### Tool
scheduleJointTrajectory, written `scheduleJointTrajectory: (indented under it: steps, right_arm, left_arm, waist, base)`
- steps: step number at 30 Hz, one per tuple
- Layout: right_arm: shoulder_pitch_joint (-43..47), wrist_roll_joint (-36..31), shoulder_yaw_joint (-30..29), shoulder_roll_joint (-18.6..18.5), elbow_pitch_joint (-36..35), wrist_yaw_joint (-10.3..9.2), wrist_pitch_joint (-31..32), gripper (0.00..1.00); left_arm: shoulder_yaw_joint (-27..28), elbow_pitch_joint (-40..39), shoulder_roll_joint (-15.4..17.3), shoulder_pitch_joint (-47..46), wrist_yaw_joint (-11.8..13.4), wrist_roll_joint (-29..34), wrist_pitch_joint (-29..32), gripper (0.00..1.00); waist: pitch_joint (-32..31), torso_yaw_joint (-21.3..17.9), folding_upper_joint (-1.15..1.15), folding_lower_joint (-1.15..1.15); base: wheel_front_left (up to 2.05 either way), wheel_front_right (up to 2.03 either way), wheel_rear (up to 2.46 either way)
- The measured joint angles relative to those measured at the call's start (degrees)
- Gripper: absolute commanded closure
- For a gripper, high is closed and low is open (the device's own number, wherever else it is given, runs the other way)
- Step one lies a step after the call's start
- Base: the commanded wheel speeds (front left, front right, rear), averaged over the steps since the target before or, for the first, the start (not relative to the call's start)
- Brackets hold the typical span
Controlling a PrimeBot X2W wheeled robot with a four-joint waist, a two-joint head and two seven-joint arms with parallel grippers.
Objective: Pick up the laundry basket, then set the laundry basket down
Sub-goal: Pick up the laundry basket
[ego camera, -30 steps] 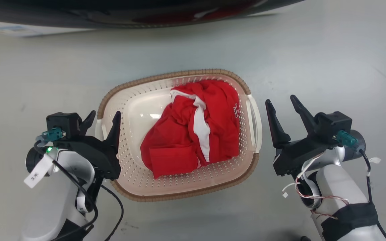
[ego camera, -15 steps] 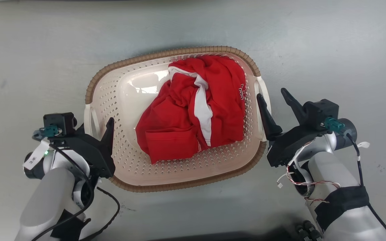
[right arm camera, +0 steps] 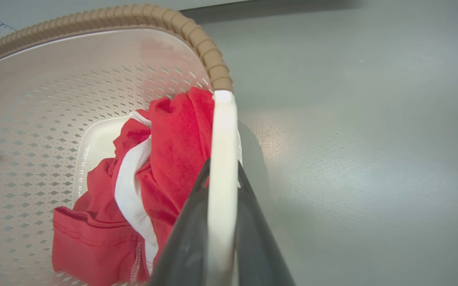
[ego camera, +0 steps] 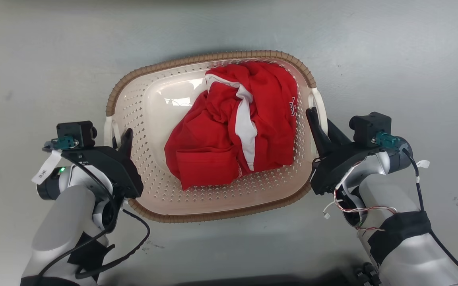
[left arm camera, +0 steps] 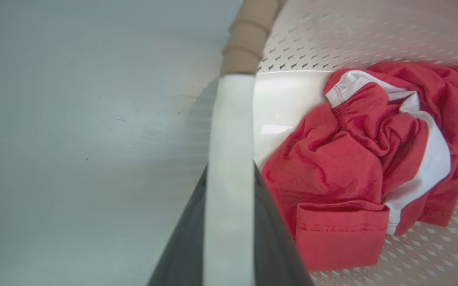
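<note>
The left gripper [ego camera: 120, 137] and right gripper [ego camera: 319, 118] each squeezed a white handle [left arm camera: 229, 159] of the laundry basket [ego camera: 213, 59]. Holding both sides should keep it level, with the red shirt [ego camera: 229, 135] between them.

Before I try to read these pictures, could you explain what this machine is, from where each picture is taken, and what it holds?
This is a wheeled robot with two arms. Each arm ends in a gripper with two dark fingers. The wide picture comes from a camera on its head, looking down at a grey floor. In it you see a cream basket with a brown rim, and a red and white garment inside it. The other two pictures come from cameras on the wrists, each looking along its own fingers. The left gripper is closed on the left handle, the white strip between its fingers. The right gripper is closed on the right handle likewise. The basket is still on the floor.
</note>
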Motion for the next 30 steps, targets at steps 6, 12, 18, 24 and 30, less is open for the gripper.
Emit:
scheduleJointTrajectory:
  steps: [6, 12, 18, 24, 30]
  right_arm:
    - [-1.12, 1.47, 0.88, -0.1, 2.66, 0.41, -0.03, 1.0]
    - [-2.24, 2.64, 1.34, -0.12, 6.02, 0.62, 1.01, 1.0]
    - [-3.07, 4.27, 1.71, -0.11, 9.88, 1.04, 3.11, 1.0]
    - [-4.53, 4.92, 1.74, 0.02, 13.73, 1.53, 5.26, 1.0]
    - [-5.13, 5.89, 1.97, 0.36, 17.42, 1.92, 7.68, 1.0]
  left_arm:
    - [-1.19, 3.15, -0.6, -1.51, -1.0, 0.07, -0.96, 1.0]
    - [-2.49, 5.84, -1.26, -3.37, -1.45, 0.19, -0.8, 1.0]
    - [-3.1, 9.48, -2.35, -4.03, -1.81, -0.24, 0.67, 1.0]
    - [-3.39, 12.77, -3.25, -4.72, -1.97, -2.05, 2.44, 1.0]
    - [-3.38, 15.92, -4.07, -4.72, -2.02, -3.75, 4.42, 1.0]
  waist:
    - [-0.99, 0.31, 0.0, 0.01]
    - [-2.5, 0.49, 0.01, 0.01]
    - [-4.95, 0.57, 0.01, 0.01]
    - [-8.04, 0.59, 0.01, 0.01]
    - [-11.76, 0.58, 0.0, 0.01]
  base:
    - [0.0, 0.0, 0.0]
    - [0.0, 0.0, 0.0]
    - [0.0, 0.0, 0.0]
    - [0.0, 0.0, 0.0]
    - [0.0, 0.0, 0.0]
